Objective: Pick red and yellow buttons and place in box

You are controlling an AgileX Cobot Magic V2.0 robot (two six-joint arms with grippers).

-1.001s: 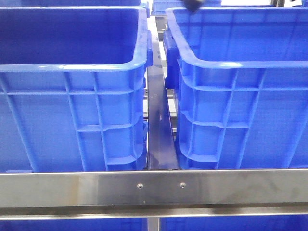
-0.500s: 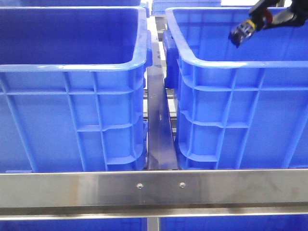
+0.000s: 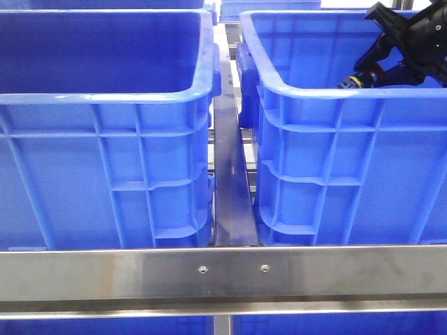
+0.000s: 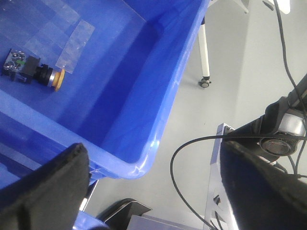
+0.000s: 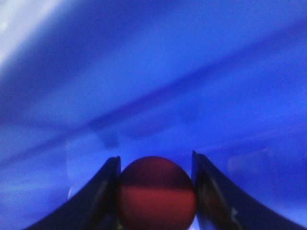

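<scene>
My right gripper (image 5: 154, 165) is shut on a red button (image 5: 156, 191), whose round red cap fills the gap between the two dark fingers. In the front view the right arm (image 3: 405, 42) reaches down inside the right blue box (image 3: 328, 94); its fingertips are hidden behind the box's front rim. My left gripper (image 4: 153, 191) is open and empty, over the corner of a blue box (image 4: 158, 120). A yellow button (image 4: 36, 74) with a black body lies on that box's floor, apart from the gripper.
A second blue box (image 3: 105, 98) stands on the left in the front view. A steel rail (image 3: 223, 272) runs across the front. A steel bar (image 3: 229, 174) runs between the boxes. Grey floor (image 4: 230, 72), black cables and a steel frame show in the left wrist view.
The right arm has moved right from the top middle and dropped lower into the right blue box. Nothing else has moved.
</scene>
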